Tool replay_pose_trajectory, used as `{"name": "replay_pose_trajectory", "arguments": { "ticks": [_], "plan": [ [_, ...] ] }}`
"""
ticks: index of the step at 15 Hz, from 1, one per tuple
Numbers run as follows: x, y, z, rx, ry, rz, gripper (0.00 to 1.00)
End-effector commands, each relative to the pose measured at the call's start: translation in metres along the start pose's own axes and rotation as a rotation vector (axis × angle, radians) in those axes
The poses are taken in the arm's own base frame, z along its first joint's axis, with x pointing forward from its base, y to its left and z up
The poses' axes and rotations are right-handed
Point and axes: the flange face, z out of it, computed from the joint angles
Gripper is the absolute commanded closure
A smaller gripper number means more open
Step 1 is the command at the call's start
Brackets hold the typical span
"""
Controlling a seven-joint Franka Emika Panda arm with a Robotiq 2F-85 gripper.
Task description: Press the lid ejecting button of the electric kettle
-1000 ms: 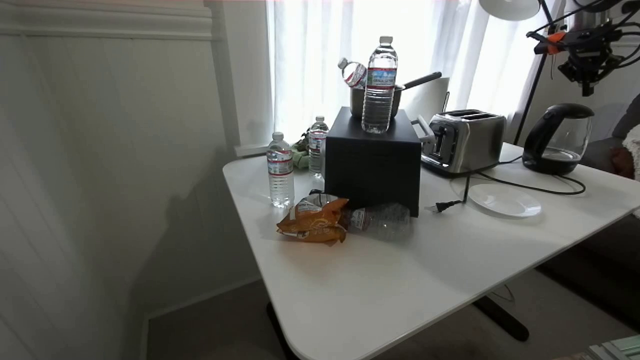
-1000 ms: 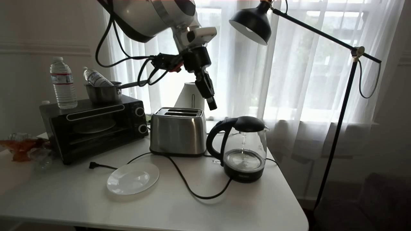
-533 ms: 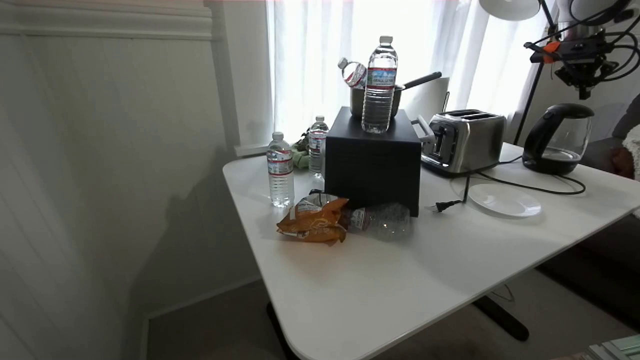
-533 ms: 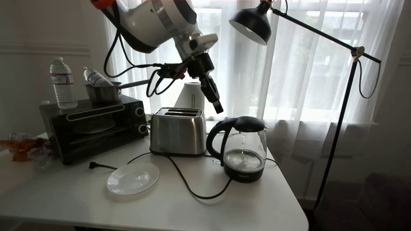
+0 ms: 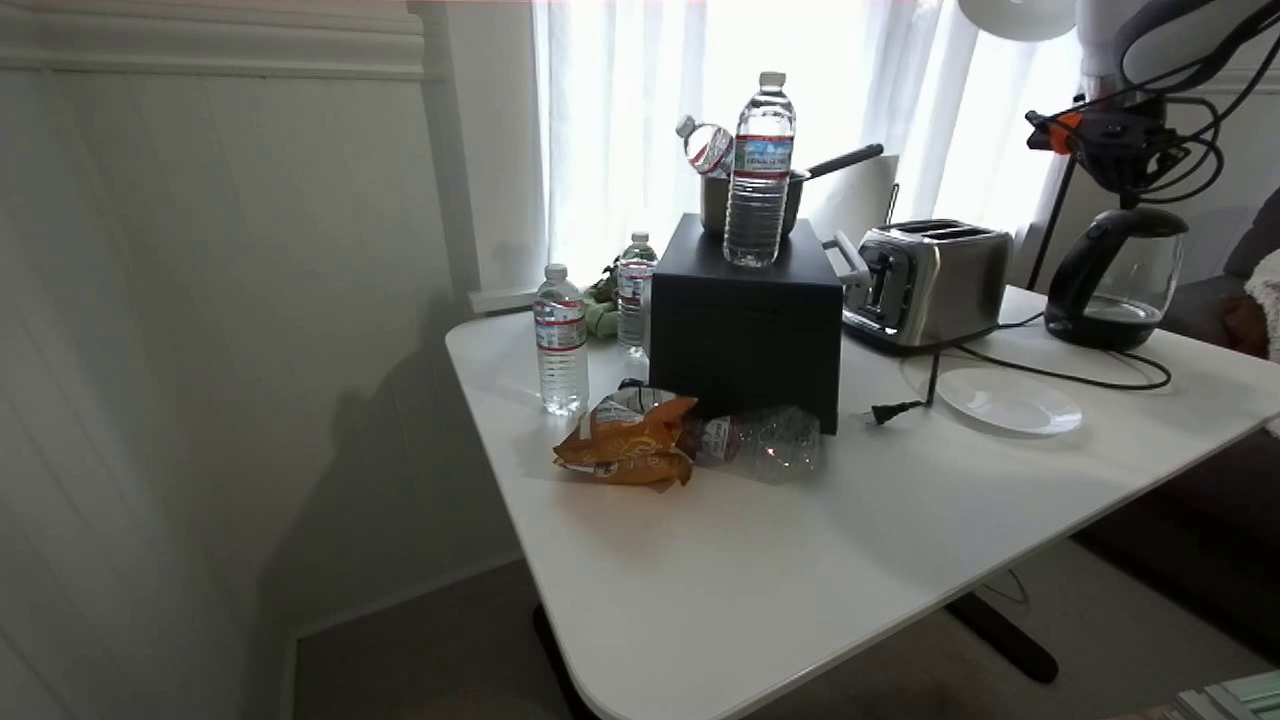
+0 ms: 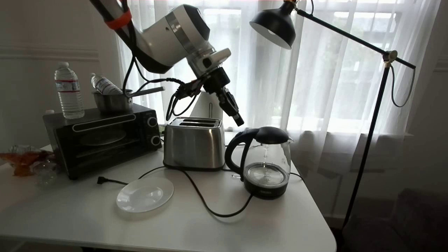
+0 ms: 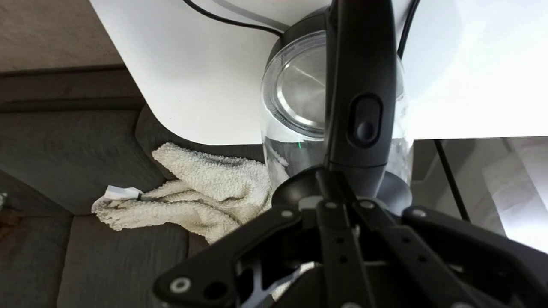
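Observation:
The electric kettle (image 6: pixel 267 155) stands upright on the white table, with a see-through jug, black lid and curved black handle. It also shows in an exterior view (image 5: pixel 1088 265). In the wrist view the black handle (image 7: pixel 361 55) runs up the picture, with an oval button (image 7: pixel 365 122) on its top. The black lid (image 7: pixel 297 187) is closed and partly hidden behind my fingers. My gripper (image 6: pixel 240 121) is above the handle, left of the lid, and apart from the kettle in that view. In the wrist view my gripper (image 7: pixel 336 184) has its fingers together, with nothing between them.
A silver toaster (image 6: pixel 194 145) stands beside the kettle. Beyond it is a black toaster oven (image 6: pixel 105 140) with a pot (image 6: pixel 112 102) and bottle (image 6: pixel 68 92) on top. A white plate (image 6: pixel 145 195) and black cord (image 6: pixel 199 190) lie in front. A floor lamp (image 6: pixel 274 26) stands behind.
My gripper has come down closer to the kettle's handle. The arm has tilted lower in both exterior views. The kettle and the other objects have not moved.

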Motion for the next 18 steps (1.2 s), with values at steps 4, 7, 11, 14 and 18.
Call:
{"name": "replay_pose_trajectory", "arguments": {
  "ticks": [4, 7, 11, 14, 18],
  "plan": [
    [-0.009, -0.011, 0.012, 0.049, 0.01, 0.022, 0.98],
    [-0.01, -0.013, 0.017, 0.06, 0.012, 0.028, 0.98],
    [-0.011, -0.015, 0.022, 0.069, 0.027, 0.032, 0.99],
    [-0.013, -0.015, 0.024, 0.072, 0.03, 0.031, 0.98],
    [-0.015, -0.017, 0.024, 0.095, 0.03, 0.032, 0.98]
  ]
}}
